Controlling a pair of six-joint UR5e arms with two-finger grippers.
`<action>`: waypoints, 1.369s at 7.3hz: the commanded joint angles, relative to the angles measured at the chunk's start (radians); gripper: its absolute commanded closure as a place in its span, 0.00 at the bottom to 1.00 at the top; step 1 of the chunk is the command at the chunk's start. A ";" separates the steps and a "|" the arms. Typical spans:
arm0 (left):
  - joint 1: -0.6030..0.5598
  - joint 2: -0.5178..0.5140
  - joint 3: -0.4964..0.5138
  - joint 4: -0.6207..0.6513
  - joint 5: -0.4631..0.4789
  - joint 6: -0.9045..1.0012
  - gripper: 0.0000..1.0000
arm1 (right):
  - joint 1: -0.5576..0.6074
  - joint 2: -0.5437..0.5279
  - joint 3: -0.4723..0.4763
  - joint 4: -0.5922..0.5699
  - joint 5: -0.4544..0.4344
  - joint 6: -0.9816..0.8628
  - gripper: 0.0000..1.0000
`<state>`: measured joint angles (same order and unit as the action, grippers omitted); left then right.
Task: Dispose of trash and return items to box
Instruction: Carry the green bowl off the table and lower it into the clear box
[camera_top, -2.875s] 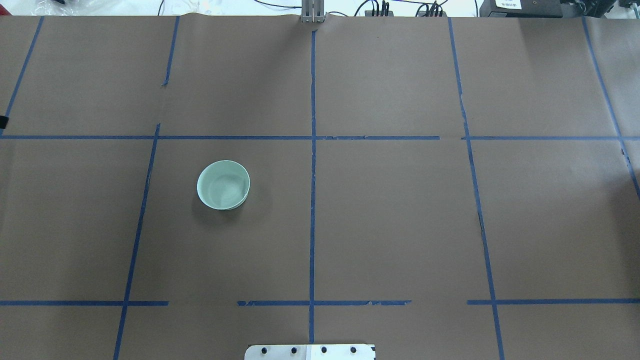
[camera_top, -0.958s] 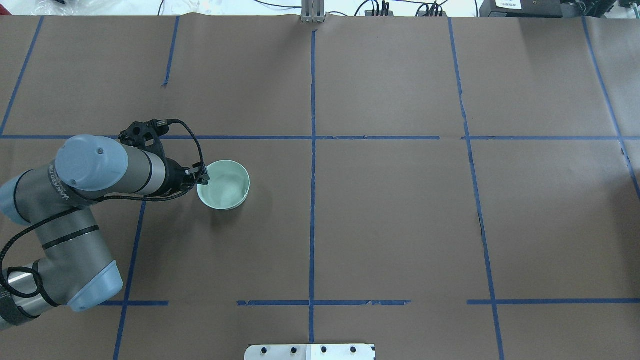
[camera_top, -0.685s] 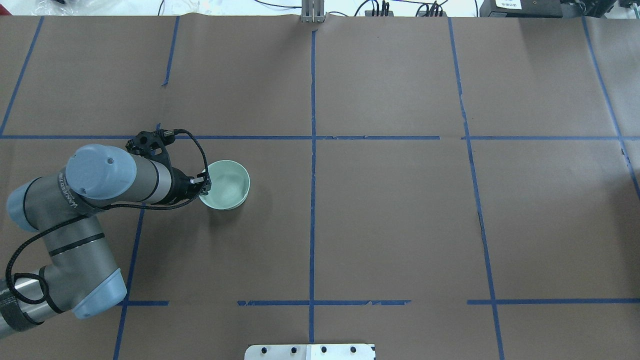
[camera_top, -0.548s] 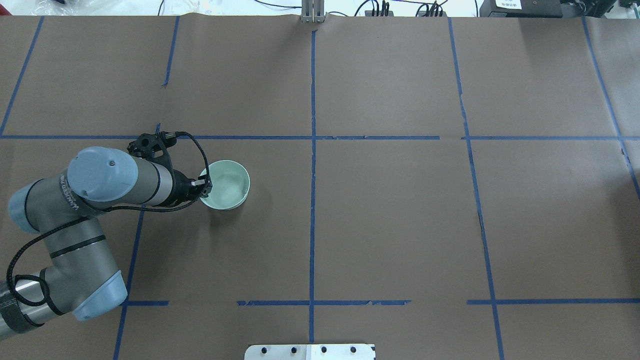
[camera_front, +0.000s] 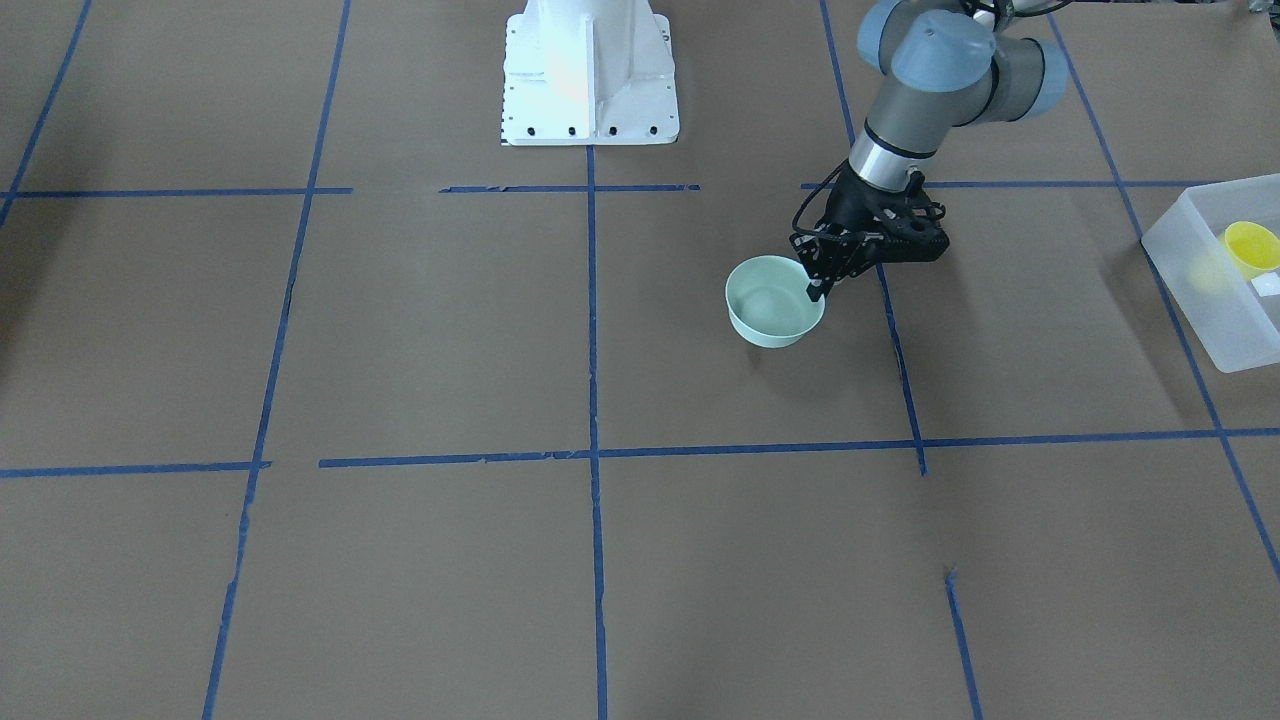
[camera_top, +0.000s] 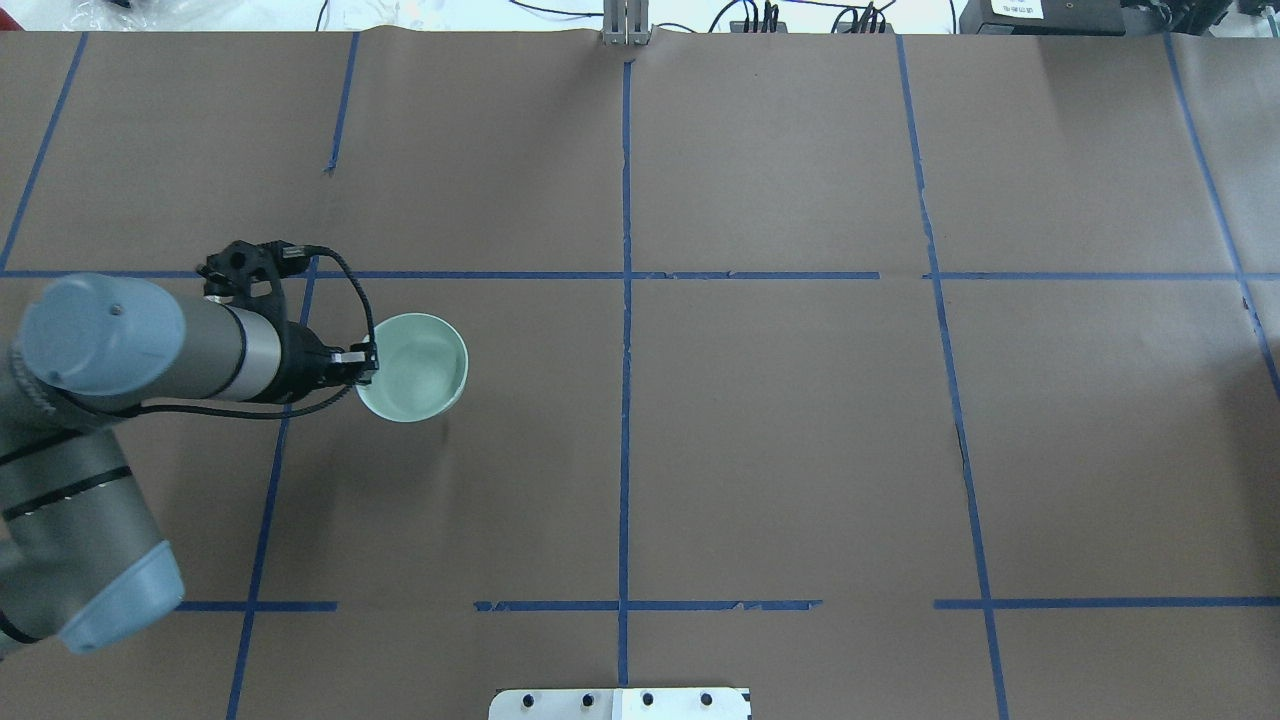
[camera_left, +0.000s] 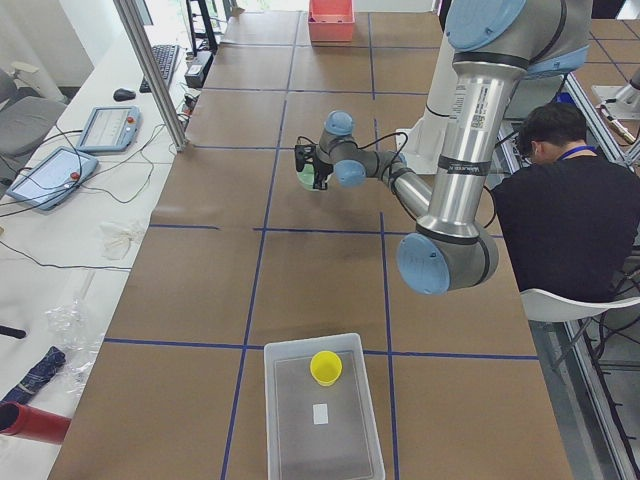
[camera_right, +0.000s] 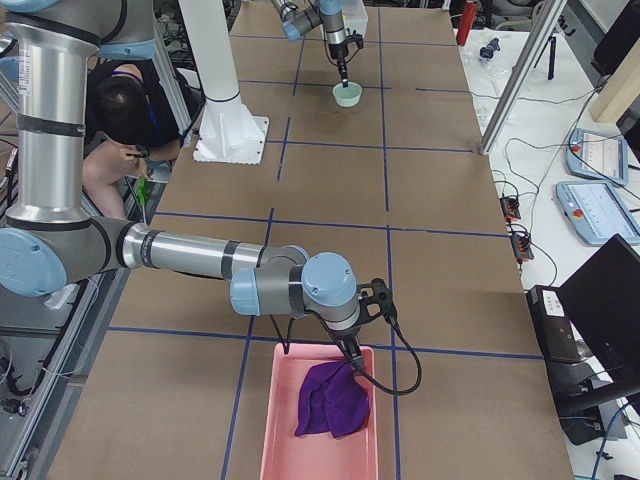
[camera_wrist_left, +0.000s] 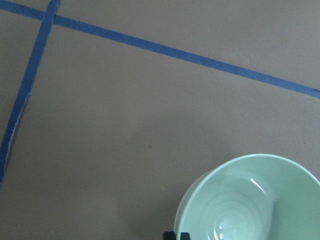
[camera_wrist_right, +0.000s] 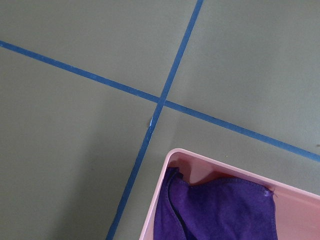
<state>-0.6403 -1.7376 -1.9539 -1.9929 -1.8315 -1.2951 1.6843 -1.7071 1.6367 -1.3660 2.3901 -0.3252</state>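
Note:
A mint-green bowl (camera_top: 413, 367) hangs a little above the brown table, and my left gripper (camera_top: 366, 364) is shut on its left rim. They also show in the front view, the bowl (camera_front: 772, 312) with the gripper (camera_front: 815, 289) on its rim, and the bowl fills the lower right of the left wrist view (camera_wrist_left: 250, 200). The translucent box (camera_front: 1205, 300) sits at the table's left end with the yellow cup (camera_front: 1252, 245) inside. My right gripper (camera_right: 350, 360) hovers over a pink tray's (camera_right: 272, 430) near edge; I cannot tell whether it is open or shut.
A purple cloth (camera_right: 330, 400) lies in the pink tray at the table's right end, and it also shows in the right wrist view (camera_wrist_right: 220, 210). Blue tape lines cross the brown paper. The robot's white base plate (camera_front: 588, 75) stands at the table's near edge.
My left arm came in, closed on the bowl's left rim, and has now pulled the bowl up and to the left.

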 joint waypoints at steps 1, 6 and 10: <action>-0.225 0.105 -0.092 0.028 -0.150 0.289 1.00 | 0.002 0.000 0.000 0.001 0.000 0.000 0.00; -0.854 0.277 0.043 0.179 -0.325 1.421 1.00 | 0.000 0.000 0.000 0.001 0.000 -0.003 0.00; -1.049 0.254 0.407 0.053 -0.359 1.850 1.00 | 0.000 0.000 0.000 0.002 0.000 -0.006 0.00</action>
<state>-1.6605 -1.4832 -1.6538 -1.8648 -2.1680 0.4816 1.6843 -1.7073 1.6368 -1.3649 2.3899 -0.3311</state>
